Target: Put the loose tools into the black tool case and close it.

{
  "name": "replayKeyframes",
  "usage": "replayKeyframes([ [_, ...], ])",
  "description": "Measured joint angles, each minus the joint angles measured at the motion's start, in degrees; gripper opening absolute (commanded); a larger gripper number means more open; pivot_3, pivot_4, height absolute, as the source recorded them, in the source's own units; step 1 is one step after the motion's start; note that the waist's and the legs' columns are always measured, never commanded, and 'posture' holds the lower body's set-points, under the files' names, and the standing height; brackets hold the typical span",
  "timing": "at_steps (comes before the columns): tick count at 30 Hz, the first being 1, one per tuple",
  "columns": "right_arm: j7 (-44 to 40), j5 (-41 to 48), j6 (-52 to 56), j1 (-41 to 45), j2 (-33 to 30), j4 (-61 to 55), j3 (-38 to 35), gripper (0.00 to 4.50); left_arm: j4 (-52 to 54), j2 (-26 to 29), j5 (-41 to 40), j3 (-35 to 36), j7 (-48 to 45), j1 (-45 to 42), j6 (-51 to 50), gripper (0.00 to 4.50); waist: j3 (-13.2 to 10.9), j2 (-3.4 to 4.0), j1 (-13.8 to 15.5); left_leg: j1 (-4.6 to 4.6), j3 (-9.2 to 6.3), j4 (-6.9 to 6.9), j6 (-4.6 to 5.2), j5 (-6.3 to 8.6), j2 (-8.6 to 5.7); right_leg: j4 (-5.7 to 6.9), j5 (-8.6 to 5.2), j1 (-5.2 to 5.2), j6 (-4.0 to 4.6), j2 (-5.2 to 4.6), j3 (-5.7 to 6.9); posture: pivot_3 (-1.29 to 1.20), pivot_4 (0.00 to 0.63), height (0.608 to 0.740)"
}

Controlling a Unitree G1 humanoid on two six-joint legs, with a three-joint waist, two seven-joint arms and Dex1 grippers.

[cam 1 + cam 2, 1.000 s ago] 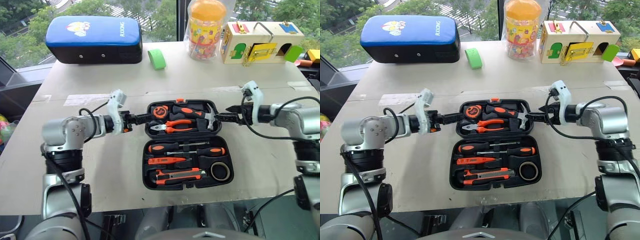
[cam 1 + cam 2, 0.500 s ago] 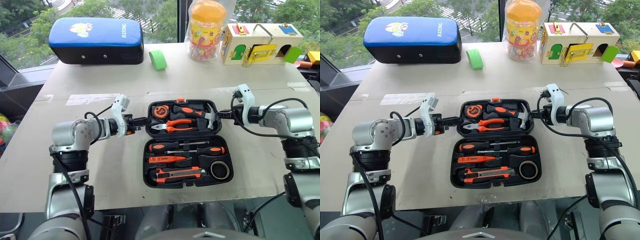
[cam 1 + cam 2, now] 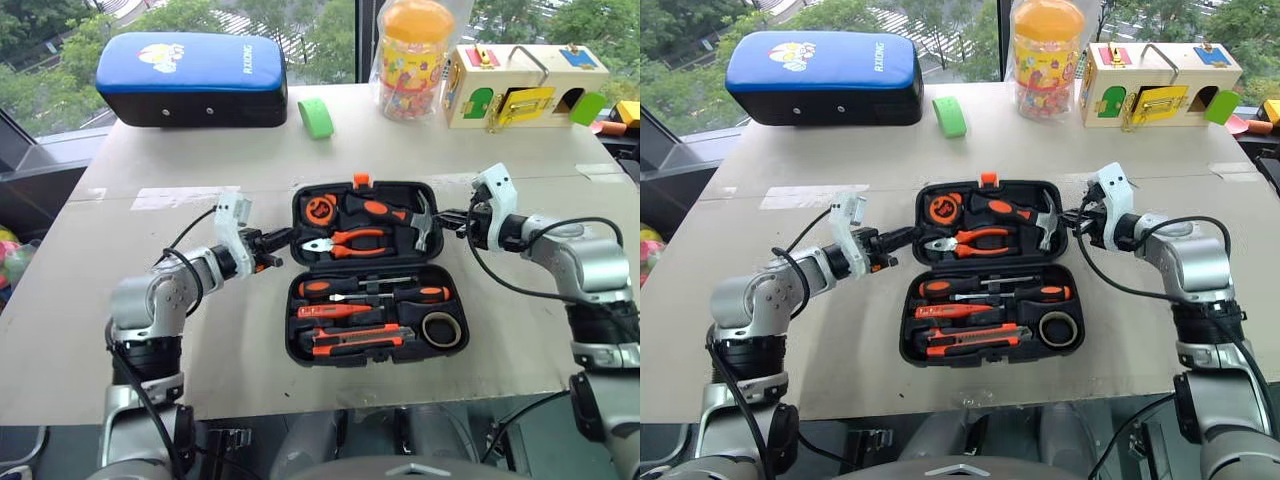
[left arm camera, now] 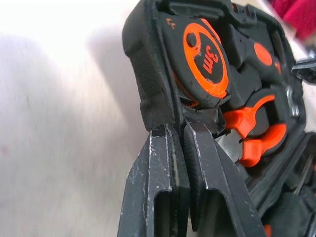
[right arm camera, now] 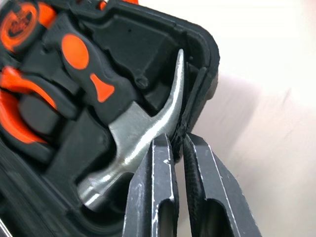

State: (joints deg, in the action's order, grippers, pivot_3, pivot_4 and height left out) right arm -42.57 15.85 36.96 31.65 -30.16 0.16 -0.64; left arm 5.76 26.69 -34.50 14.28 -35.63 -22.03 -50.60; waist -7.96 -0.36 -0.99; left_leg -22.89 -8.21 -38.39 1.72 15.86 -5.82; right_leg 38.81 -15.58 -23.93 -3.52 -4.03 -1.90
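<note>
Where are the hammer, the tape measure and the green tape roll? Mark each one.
hammer (image 5: 143, 123): right wrist view, on its steel head.
tape measure (image 4: 205, 59): left wrist view, on its orange-ringed face.
green tape roll (image 3: 316, 117): left eye view, on its outer band.

Big flat table topped with pale beige cardboard sheeting (image 3: 180, 140), with a strip of whitish tape (image 3: 170, 198) stuck along a seam on the left. Right behind it, floor-to-ceiling glass windows (image 3: 320, 30) split by a dark vertical frame post (image 3: 357, 40), looking down on green treetops (image 3: 30, 90) and bits of street outside. Plenty of soft daylight, no harsh shadows. Dark window ledge (image 3: 25, 160) off the left edge.
</note>
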Motion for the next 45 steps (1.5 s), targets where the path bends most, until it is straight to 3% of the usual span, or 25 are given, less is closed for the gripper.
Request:
replayKeyframes([
  [8, 2.0, -10.7, -33.3, -7.3, -0.7, 1.1, 0.9, 0.0, 5.5, 0.3, 11.5, -5.5, -0.9, 6.5, 23.4, 0.03, 0.0, 0.0, 0.1, 0.02, 0.07, 0.06, 0.0, 0.0, 0.0, -0.06, 0.0, 0.0, 0.0, 0.01, 0.03, 0.0, 0.15, 0.735],
  [11, 4.0, -17.4, -52.7, -9.8, -3.7, 5.9, 2.1, 0.0, 3.7, 0.8, 18.3, -8.2, -1.5, 9.5, 36.5, 0.03, 0.0, 0.01, 0.2, 0.05, 0.12, 0.07, 0.0, 0.0, -0.01, -0.08, 0.0, 0.0, 0.0, 0.01, 0.15, 0.0, 0.15, 0.735],
  [13, 7.5, -23.7, -71.7, -11.5, -7.9, 11.3, 2.5, 0.0, 1.2, 1.9, 24.9, -9.7, -1.4, 12.2, 51.5, 0.03, 0.0, 0.01, 0.3, 0.12, 0.14, 0.12, 0.0, 0.0, 0.0, -0.12, 0.0, 0.04, 0.0, 0.03, 0.15, 0.0, 0.15, 0.735],
  [18, 12.3, -29.4, -91.2, -14.3, -12.4, 16.3, 2.4, 0.0, -0.6, 3.8, 31.6, -9.5, 0.1, 18.3, 68.7, 0.03, 0.0, 0.0, 0.0, 0.39, 0.35, 0.21, 0.01, 0.01, 0.06, -0.08, 0.0, 0.15, 0.0, 0.1, -0.13, 0.0, 0.15, 0.735],
  [21, 12.6, -29.9, -96.1, -17.4, -14.9, 16.2, 3.0, 0.0, 1.5, 4.7, 33.3, -8.5, 0.5, 23.7, 72.5, 0.03, 0.0, -0.01, 0.0, 0.47, 0.46, 0.23, 0.03, 0.02, 0.11, -0.04, 0.0, 0.17, 0.0, 0.16, -0.41, 0.0, 0.15, 0.735],
  [22, 11.8, -29.2, -96.4, -19.1, -16.5, 15.4, 3.5, 0.0, 3.4, 4.9, 33.2, -7.7, 0.7, 26.2, 72.3, 0.03, 0.0, -0.01, -0.1, 0.49, 0.54, 0.25, 0.07, 0.04, 0.14, -0.05, -0.01, 0.17, 0.0, 0.17, -0.49, 0.0, 0.15, 0.735],
  [23, 10.2, -28.6, -96.6, -21.7, -19.1, 14.3, 4.8, 0.56, 6.2, 5.2, 32.7, -6.3, 0.9, 29.5, 71.6, 0.83, 0.0, -0.01, -0.1, 0.5, 0.54, 0.28, 0.09, 0.06, 0.17, -0.08, -0.01, 0.17, -0.01, 0.19, -0.56, 0.0, 0.15, 0.735],
  [27, 4.4, -21.1, -92.1, -27.2, -24.6, 7.5, 7.8, 2.07, 13.1, 6.0, 29.8, -2.6, 0.5, 37.3, 65.1, 2.4, -0.1, 0.08, 0.0, 0.62, 0.62, 0.27, 0.14, 0.08, 0.23, -0.02, -0.01, 0.29, 0.0, 0.24, -0.67, 0.0, 0.15, 0.735],
  [28, 2.8, -18.5, -90.3, -28.9, -26.8, 5.1, 8.1, 2.07, 15.4, 6.3, 28.6, -1.6, 0.2, 39.8, 63.9, 2.61, -0.1, 0.07, 0.0, 0.65, 0.62, 0.29, 0.19, 0.11, 0.24, -0.07, -0.01, 0.33, 0.0, 0.22, -0.69, 0.0, 0.15, 0.735],
  [30, -1.4, -11.3, -84.5, -32.0, -31.6, 2.1, 8.0, 2.07, 18.9, 7.5, 25.7, 1.6, -0.7, 44.6, 60.5, 2.61, -0.1, 0.05, 0.3, 0.97, 0.6, 0.32, 0.27, 0.17, 0.27, -0.3, -0.02, 0.74, 0.0, 0.25, -0.6, 0.0, 0.15, 0.735],
  [31, -7.1, 1.6, -73.5, -40.3, -38.3, -6.4, 6.2, 2.07, 24.2, 7.9, 21.5, 7.0, -1.8, 49.9, 57.2, 2.61, -0.3, 0.26, 1.1, 1.05, 0.52, 0.23, 0.68, 0.42, 0.29, -0.43, -0.03, 1.03, 0.0, 0.15, -0.46, 0.0, 0.15, 0.735],
  [34, -12.4, 10.3, -64.5, -46.8, -42.7, -10.0, 4.3, 2.07, 24.8, 9.0, 19.0, 11.3, -2.8, 53.3, 53.7, 2.61, -0.2, 0.29, 1.7, 1.32, 0.47, 0.32, 0.72, 0.46, 0.36, -0.83, -0.03, 1.46, 0.0, 0.23, -0.36, 0.0, 0.15, 0.735],
  [35, -15.3, 15.2, -59.1, -49.7, -44.6, -13.3, 3.7, 2.07, 23.5, 10.1, 17.2, 12.0, -3.0, 51.8, 50.4, 2.61, -0.2, 0.33, 2.1, 1.28, 0.42, 0.3, 0.74, 0.46, 0.35, -0.84, -0.03, 1.47, 0.0, 0.2, -0.27, 0.0, 0.15, 0.735],
  [38, -18.2, 20.6, -50.5, -51.8, -45.3, -19.2, 3.2, 1.33, 16.9, 13.2, 13.6, 11.3, -4.0, 42.7, 42.3, 1.89, -0.2, 0.33, 2.8, 1.19, 0.19, 0.08, 0.72, 0.46, 0.33, -0.83, -0.02, 1.49, 0.0, 0.23, 0.05, 0.0, 0.15, 0.735],
  [39, -18.5, 21.3, -46.0, -50.1, -44.2, -21.5, 3.9, 0.62, 11.7, 14.8, 12.4, 8.9, -5.3, 34.8, 38.6, 1.25, -0.2, 0.27, 3.1, 1.21, 0.14, 0.04, 0.7, 0.45, 0.3, -0.83, 0.01, 1.51, 0.01, 0.25, 0.19, 0.0, 0.15, 0.735],
  [41, -18.5, 21.1, -42.9, -47.9, -42.2, -23.0, 4.8, 0.0, 8.0, 15.7, 12.3, 5.9, -6.7, 28.6, 36.9, 0.4, -0.2, 0.2, 3.0, 1.16, 0.16, 0.01, 0.63, 0.4, 0.26, -0.87, 0.07, 1.49, -0.06, 0.23, 0.28, 0.0, 0.15, 0.735],
  [42, -18.5, 20.2, -41.1, -46.3, -40.6, -23.2, 5.5, 0.0, 5.1, 15.8, 12.6, 3.6, -7.9, 24.8, 36.4, 0.09, -0.2, 0.15, 3.0, 1.16, 0.18, 0.01, 0.48, 0.32, 0.2, -0.86, 0.09, 1.47, -0.09, 0.16, 0.26, 0.0, 0.15, 0.735],
  [45, -18.6, 17.0, -37.3, -42.5, -36.7, -23.1, 7.9, 0.0, -2.5, 15.1, 14.3, -2.3, -10.4, 15.8, 36.0, 0.09, -0.2, 0.1, 2.9, 1.04, 0.2, 0.06, 0.45, 0.3, 0.15, -0.88, 0.1, 1.3, -0.12, 0.09, 0.23, 0.0, 0.15, 0.735],
])
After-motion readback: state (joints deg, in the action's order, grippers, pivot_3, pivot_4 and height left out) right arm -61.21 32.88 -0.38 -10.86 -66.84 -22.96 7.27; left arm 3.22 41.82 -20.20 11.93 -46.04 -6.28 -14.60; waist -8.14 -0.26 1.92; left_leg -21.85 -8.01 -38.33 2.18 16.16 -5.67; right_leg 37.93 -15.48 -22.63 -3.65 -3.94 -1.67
